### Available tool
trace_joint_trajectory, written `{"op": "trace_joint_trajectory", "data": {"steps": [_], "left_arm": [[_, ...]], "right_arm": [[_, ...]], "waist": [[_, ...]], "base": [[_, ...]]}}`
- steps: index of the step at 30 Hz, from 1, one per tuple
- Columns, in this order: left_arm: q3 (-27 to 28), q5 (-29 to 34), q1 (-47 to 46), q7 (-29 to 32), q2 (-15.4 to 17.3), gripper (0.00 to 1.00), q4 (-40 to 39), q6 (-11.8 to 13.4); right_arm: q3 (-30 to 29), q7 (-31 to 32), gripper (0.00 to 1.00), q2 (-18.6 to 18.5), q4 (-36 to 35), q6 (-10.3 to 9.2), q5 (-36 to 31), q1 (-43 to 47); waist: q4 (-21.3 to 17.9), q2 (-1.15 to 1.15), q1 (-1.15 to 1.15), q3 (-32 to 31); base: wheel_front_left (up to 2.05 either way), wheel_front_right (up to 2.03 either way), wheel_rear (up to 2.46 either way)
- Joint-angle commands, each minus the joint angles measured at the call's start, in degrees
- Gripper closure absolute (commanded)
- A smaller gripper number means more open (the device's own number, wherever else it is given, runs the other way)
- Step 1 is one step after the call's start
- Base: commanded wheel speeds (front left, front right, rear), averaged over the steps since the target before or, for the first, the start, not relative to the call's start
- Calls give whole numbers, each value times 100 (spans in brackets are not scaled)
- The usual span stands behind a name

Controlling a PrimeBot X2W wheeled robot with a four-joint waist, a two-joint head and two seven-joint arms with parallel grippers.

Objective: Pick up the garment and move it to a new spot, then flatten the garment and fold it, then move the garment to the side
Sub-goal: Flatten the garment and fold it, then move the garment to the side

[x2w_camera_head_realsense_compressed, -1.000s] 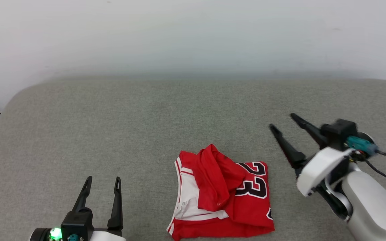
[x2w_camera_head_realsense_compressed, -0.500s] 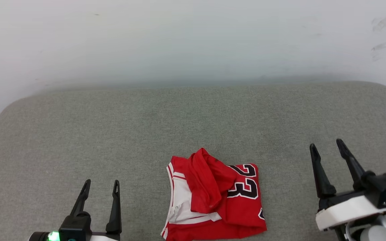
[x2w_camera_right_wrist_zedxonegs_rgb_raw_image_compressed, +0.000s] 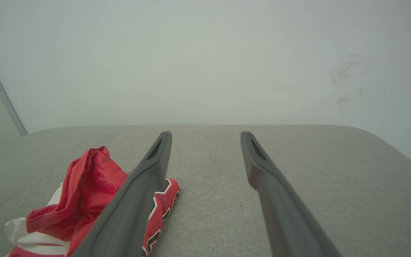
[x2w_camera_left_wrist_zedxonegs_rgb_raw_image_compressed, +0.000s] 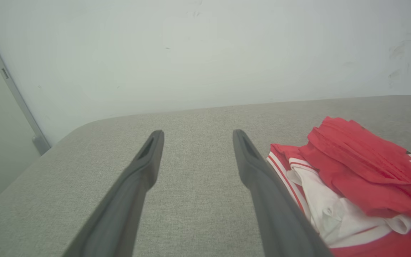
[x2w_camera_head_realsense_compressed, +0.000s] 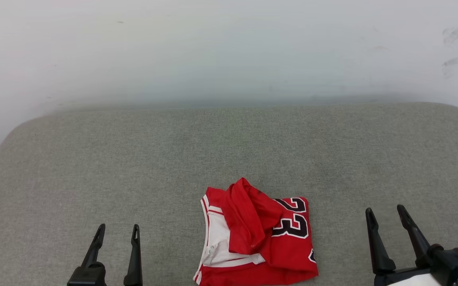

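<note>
The folded red jersey [x2w_camera_head_realsense_compressed: 255, 234] lay between the two pincers, touching neither, its near edge cut off by the head view's frame. A bunched red flap hid part of its black, white-outlined print. Only "23" could be read; a fragment beside it could not. The left pincer [x2w_camera_head_realsense_compressed: 118, 227] and right pincer [x2w_camera_head_realsense_compressed: 384, 209] both stood released and empty over the grey fabric tabletop [x2w_camera_head_realsense_compressed: 173, 159].
</note>
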Motion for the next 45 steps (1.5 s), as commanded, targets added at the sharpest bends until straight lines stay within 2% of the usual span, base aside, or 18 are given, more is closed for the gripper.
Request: {"op": "trace_joint_trajectory", "data": {"steps": [1, 14, 20, 27, 29, 30, 37, 41, 45], "left_arm": [[-2, -16, 41, -13, 3, 0, -29, 13], [8, -50, 80, -13, -10, 0, -13, -16], [-3, -49, 58, -13, -17, 0, 15, -10], [-54, -49, -57, -13, -39, 0, 53, -19], [-81, -42, -96, -13, -43, 0, 68, -32], [-101, -41, -129, -13, -46, 0, 82, -37], [-149, -53, -226, -13, -64, 0, 105, -59], [-153, -75, -252, -13, -76, 0, 108, -47], [-184, -84, -340, -13, -90, 0, 90, -51]], "right_arm": [[26, 30, 0, 39, -23, -5, 2, 106], [75, 2, 0, 61, 102, -5, 17, 197], [37, 35, 0, 61, 52, -5, -90, -83], [-121, 357, 0, -413, -182, -5, 271, -1130], [-54, 640, 0, -602, -202, -5, 485, -1491], [82, 1007, 0, -848, -206, -5, 692, -1849], [996, 3169, 0, -1647, 140, -5, 1857, -2661], [1486, 4287, 0, -1951, 446, -5, 2556, -2786], [1766, 4898, 0, -2037, 766, -4, 2998, -2817]], "waist": [[18, 0, 0, -3], [80, 0, 0, 25], [122, 0, 0, 45], [204, 0, 0, 106], [243, 0, 0, 128], [285, 0, 0, 153], [421, 0, 0, 241], [484, 0, 0, 321], [550, 0, 0, 441]], "base": [[0, 0, 0], [0, 0, 0], [0, 0, 0], [0, 0, 0], [0, 0, 0], [0, 0, 0], [0, 0, 0], [0, 0, 0], [0, 0, 0]]}}
